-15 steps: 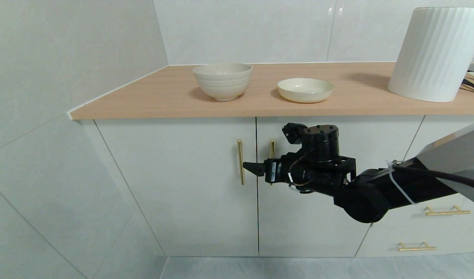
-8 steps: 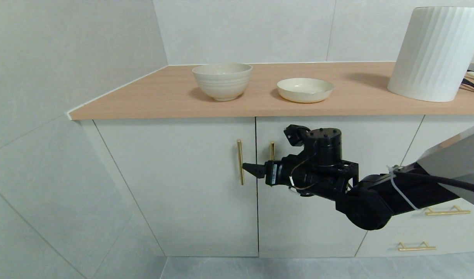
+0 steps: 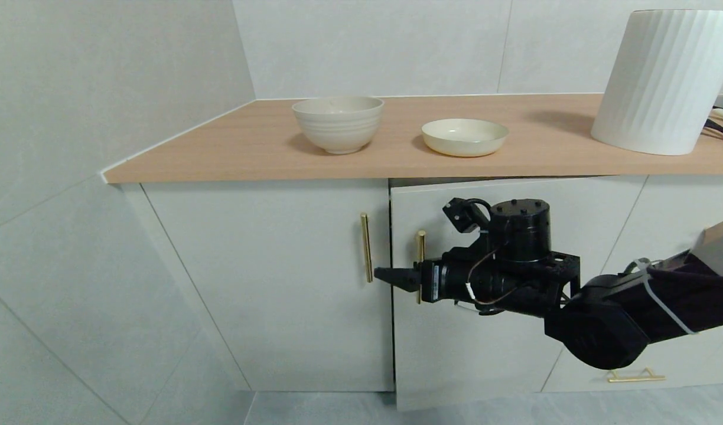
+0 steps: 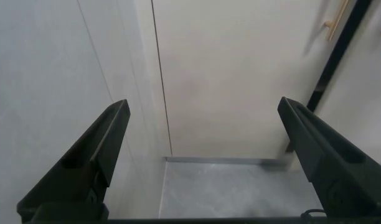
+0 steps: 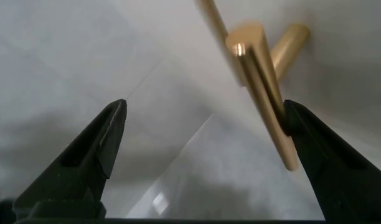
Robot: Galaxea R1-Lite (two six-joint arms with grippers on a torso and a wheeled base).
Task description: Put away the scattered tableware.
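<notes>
Bowl (image 3: 338, 123) and plate (image 3: 465, 136) sit near the left end of the countertop (image 3: 237, 147) — right gripper (image 3: 392, 275), jaws spread, hooks the door handle (image 3: 420, 248); pull smoothly along the hinge's arc.

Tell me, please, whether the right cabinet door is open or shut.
Ajar: the right door stands out past the left door, a dark gap above it.
</notes>
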